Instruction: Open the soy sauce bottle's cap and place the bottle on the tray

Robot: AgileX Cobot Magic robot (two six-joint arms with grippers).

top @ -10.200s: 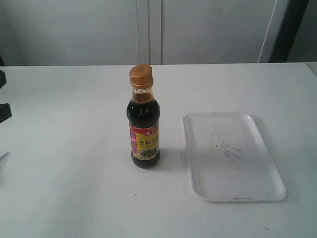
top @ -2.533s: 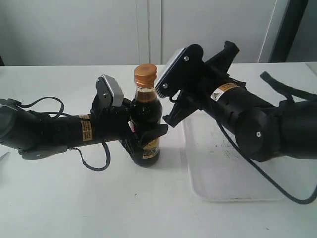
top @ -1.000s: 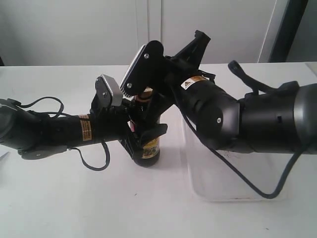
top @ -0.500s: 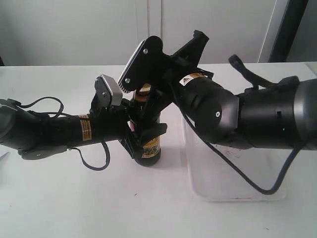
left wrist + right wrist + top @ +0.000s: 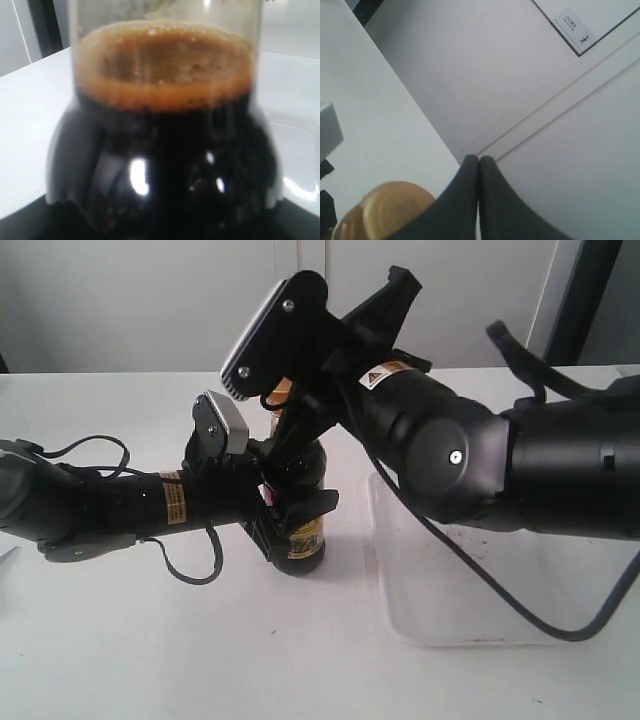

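Observation:
The soy sauce bottle (image 5: 303, 535) stands upright on the white table, left of the tray (image 5: 450, 610). My left gripper (image 5: 295, 502) is shut on the bottle's body, and the left wrist view is filled by dark liquid and its foam line (image 5: 165, 90). My right gripper (image 5: 479, 160) sits over the bottle's top, its two black fingers pressed together with nothing between them. The copper-orange cap (image 5: 380, 210) lies right beside those fingers. In the exterior view only a sliver of the cap (image 5: 281, 390) shows under the right wrist. I cannot tell whether the fingers touch it.
The right arm's bulky body (image 5: 480, 460) hangs over the tray's far half and hides it. The left arm and its cable (image 5: 100, 502) lie low across the table's left side. A white wall with cabinet seams (image 5: 300, 290) stands behind the table.
The right gripper and its wrist have risen and tipped a little at the bottle's top, uncovering a sliver of the cap. The left gripper and the bottle have stayed put.

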